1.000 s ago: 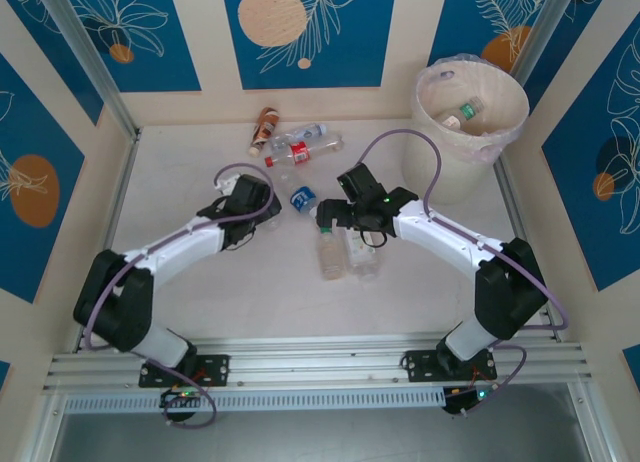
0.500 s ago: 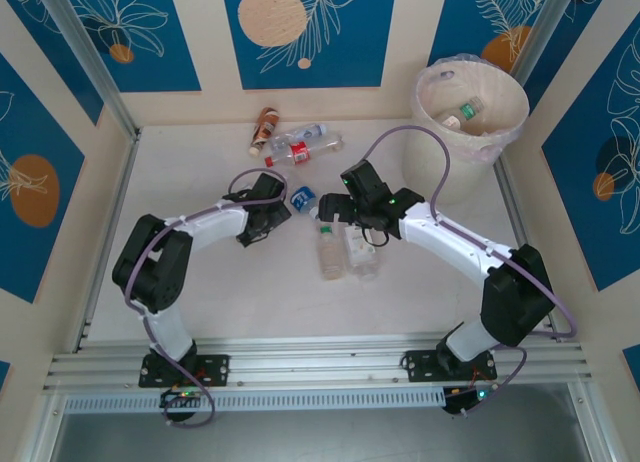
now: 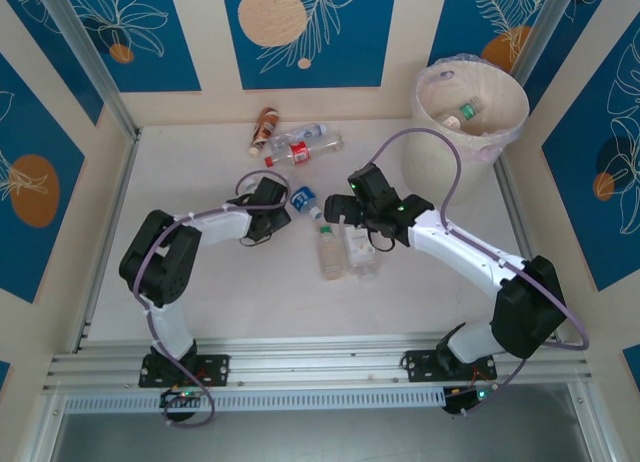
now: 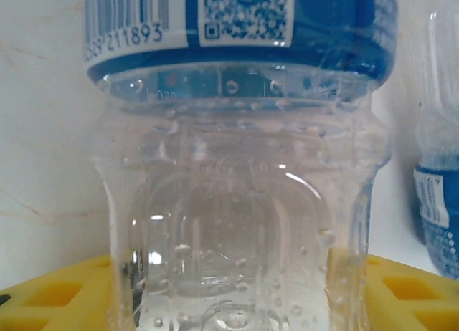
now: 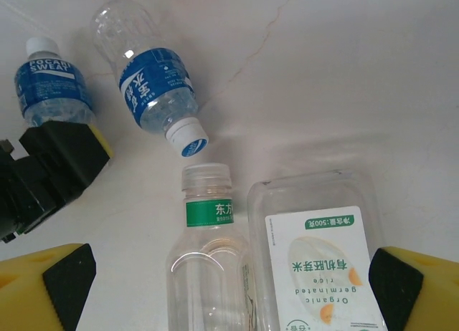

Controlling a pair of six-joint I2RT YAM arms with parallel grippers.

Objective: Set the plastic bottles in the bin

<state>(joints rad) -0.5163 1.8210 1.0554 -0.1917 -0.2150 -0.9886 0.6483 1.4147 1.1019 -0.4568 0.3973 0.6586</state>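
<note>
Left gripper point(image 4: 233, 291) of mine has its yellow fingers point(image 4: 50, 295) on either side of a small clear plastic bottle with a blue label point(image 4: 237, 166), low in the left wrist view. I cannot tell whether the pads press it or merely flank it. That bottle lies on the pale table point(image 3: 200, 282) near the centre of the overhead view. My right gripper point(image 5: 229, 288) is spread wide, and between its fingertips lie a clear bottle with a green band point(image 5: 208, 274) and a flat-sided clear bottle with a white label point(image 5: 315, 252), side by side. A blue-labelled, white-capped bottle point(image 5: 154, 94) lies higher in that frame. The round cream-white bin with its plastic liner point(image 3: 465, 177) stands at the upper right of the overhead view, with a few bottles point(image 3: 462, 114) inside.
</note>
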